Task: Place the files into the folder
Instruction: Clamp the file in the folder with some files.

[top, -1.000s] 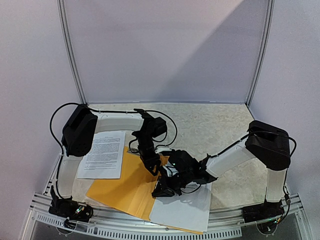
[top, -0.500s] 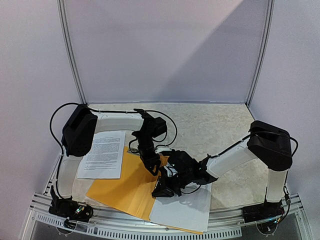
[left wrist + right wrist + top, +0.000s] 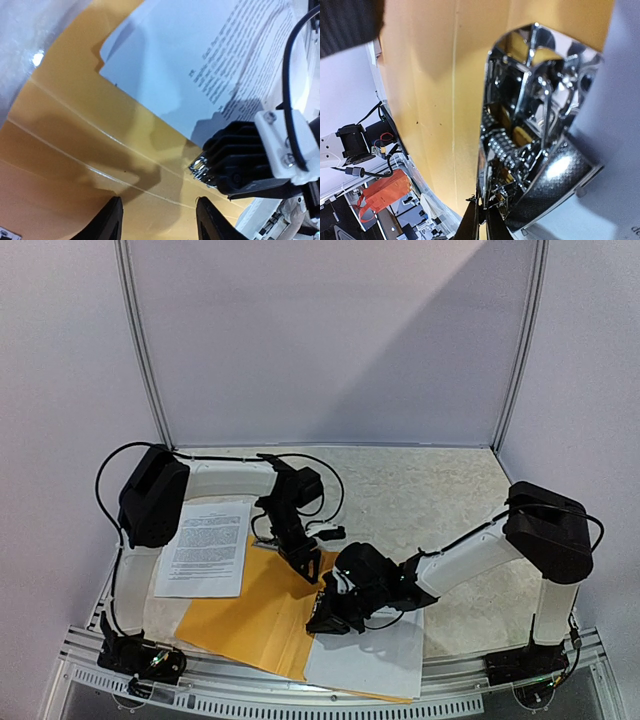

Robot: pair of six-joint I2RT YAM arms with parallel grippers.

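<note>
The orange-yellow folder [image 3: 240, 615] lies open near the table's front edge. One printed sheet [image 3: 375, 655] lies on its right half and also shows in the left wrist view [image 3: 175, 65]. A second sheet [image 3: 205, 545] lies on the table to the folder's left. My left gripper [image 3: 308, 565] is open and empty, hovering just above the folder's inner face [image 3: 75, 140]. My right gripper [image 3: 322, 620] is at the folder's middle, shut on the chrome metal clip [image 3: 530, 100], beside the sheet's left edge. The clip's tip shows in the left wrist view [image 3: 201, 167].
The two grippers are very close together over the folder's spine. The metal frame rail [image 3: 250, 685] runs along the near edge, just under the folder and sheet. White walls enclose the back and sides. The stone-patterned table top [image 3: 420, 490] stretches behind the arms.
My left gripper has barely moved and is still close to the right gripper. My right gripper has stayed at the clip. The sheets and folder lie nearly as before.
</note>
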